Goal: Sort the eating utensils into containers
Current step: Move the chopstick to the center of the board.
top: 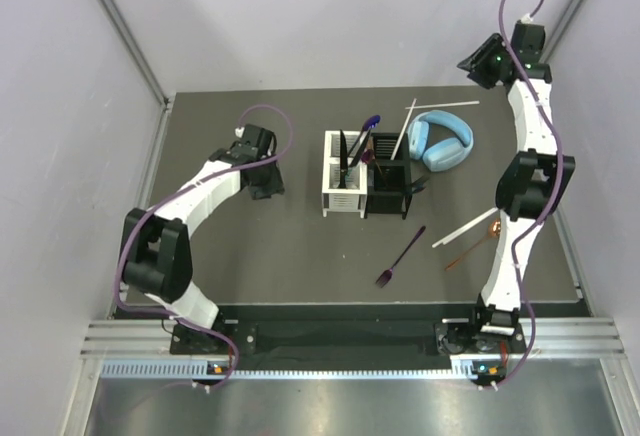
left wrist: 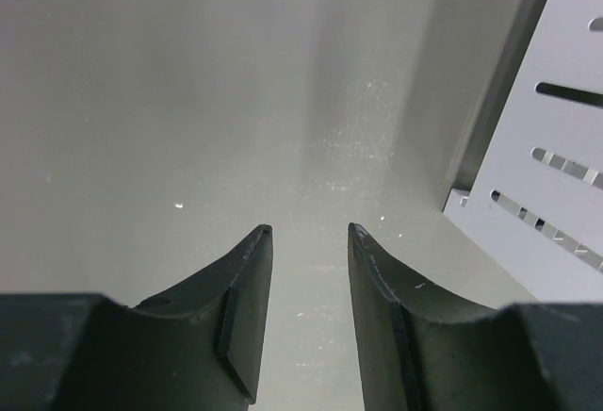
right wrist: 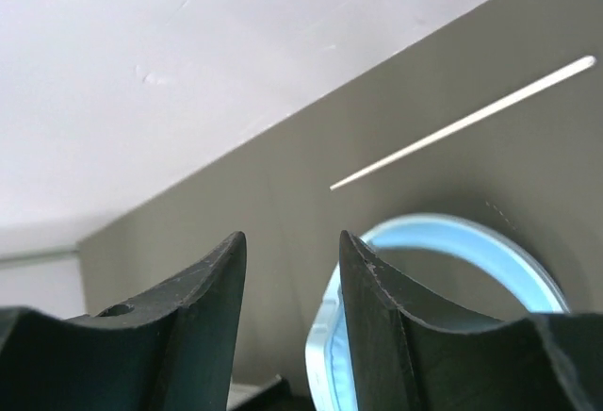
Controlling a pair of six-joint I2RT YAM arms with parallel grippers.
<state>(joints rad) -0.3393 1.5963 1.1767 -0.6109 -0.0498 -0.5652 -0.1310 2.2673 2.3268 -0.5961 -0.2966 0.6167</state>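
Observation:
The white caddy (top: pixel 331 172) and the black caddy (top: pixel 386 203) stand side by side mid-table. A purple-blue spoon (top: pixel 369 126) and other dark utensils stand in them, and a pale stick (top: pixel 403 132) leans at the black caddy. A purple fork (top: pixel 401 255), a white stick (top: pixel 464 228) and a brown spoon (top: pixel 474 247) lie on the mat at front right. Another white stick (top: pixel 446 106) lies at the back and shows in the right wrist view (right wrist: pixel 462 124). My left gripper (top: pixel 267 187) (left wrist: pixel 309 232) is open and empty, low, left of the white caddy (left wrist: pixel 556 185). My right gripper (top: pixel 483 65) (right wrist: pixel 292 238) is open and empty, raised at back right.
Light-blue headphones (top: pixel 441 141) lie right of the black caddy and show under my right fingers (right wrist: pixel 443 237). Pale walls close in the dark mat (top: pixel 260 246) on three sides. A metal rail runs along the near edge.

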